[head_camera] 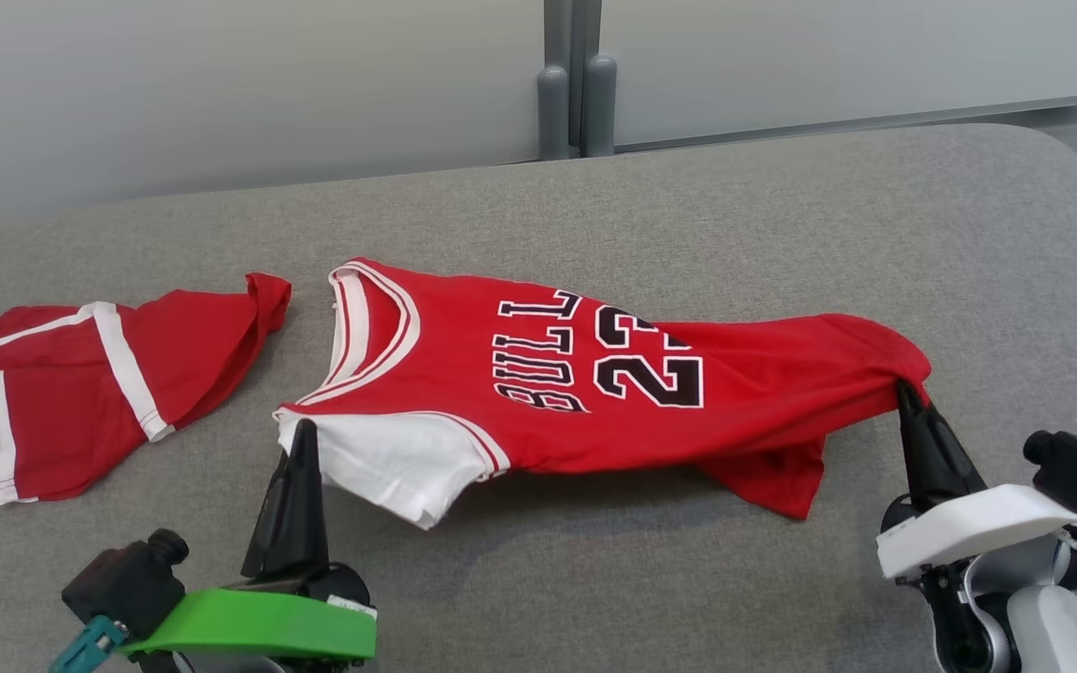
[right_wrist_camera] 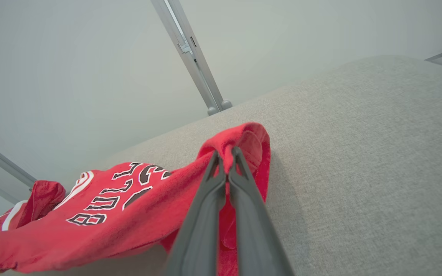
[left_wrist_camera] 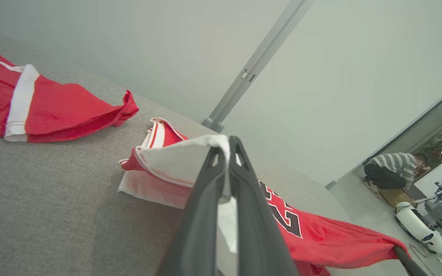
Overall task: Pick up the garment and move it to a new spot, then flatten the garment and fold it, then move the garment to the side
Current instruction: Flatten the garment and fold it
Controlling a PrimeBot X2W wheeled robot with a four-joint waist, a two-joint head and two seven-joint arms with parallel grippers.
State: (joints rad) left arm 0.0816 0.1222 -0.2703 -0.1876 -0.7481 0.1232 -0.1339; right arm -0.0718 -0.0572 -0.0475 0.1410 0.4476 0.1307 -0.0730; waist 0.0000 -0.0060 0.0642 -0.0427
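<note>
Red jersey (head_camera: 538,393) stretched left-right across grey surface (head_camera: 782,234), neckline (head_camera: 370,327) toward left, hem (head_camera: 889,360) toward right. Left gripper (head_camera: 303,432) clamped on white sleeve (head_camera: 389,463); right gripper (head_camera: 903,391) clamped on hem.

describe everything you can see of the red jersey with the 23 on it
The red jersey, seemingly soft cloth, has a white sleeve, white-trimmed neckline and black lettering with a 23. It is stretched sideways over the grey padded surface, neck toward the robot's left. The left gripper pinches the white sleeve, the right gripper the bunched hem corner.
</note>
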